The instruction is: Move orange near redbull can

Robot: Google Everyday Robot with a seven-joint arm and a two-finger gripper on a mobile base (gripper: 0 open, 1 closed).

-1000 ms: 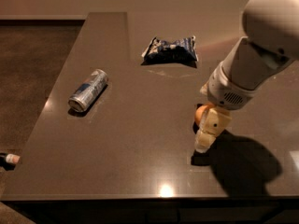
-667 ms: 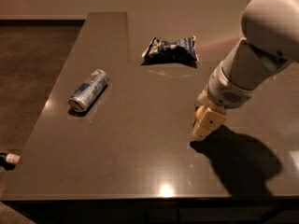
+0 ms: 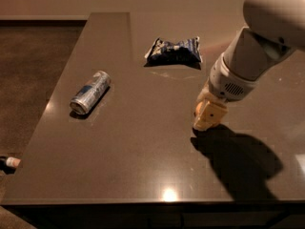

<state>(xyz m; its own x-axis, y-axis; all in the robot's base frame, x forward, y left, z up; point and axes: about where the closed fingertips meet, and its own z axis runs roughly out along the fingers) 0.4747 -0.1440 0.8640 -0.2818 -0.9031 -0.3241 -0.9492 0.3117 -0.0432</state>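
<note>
The redbull can [image 3: 90, 92] lies on its side at the left of the dark table, silver and blue. My gripper [image 3: 206, 120] hangs right of the middle of the table, just above the surface, its tan fingers pointing down. It is shut on the orange [image 3: 197, 109], of which only a small orange sliver shows at the fingers' left edge. The rest of the orange is hidden. The orange is well to the right of the can, with bare table between them.
A dark blue and white snack bag [image 3: 174, 51] lies at the back of the table. The table [image 3: 133, 166] has its left edge just beyond the can and its front edge near me. A small object [image 3: 9, 162] lies on the floor at the left.
The gripper has shifted a little to the left with the orange in it. The can and the bag have not moved.
</note>
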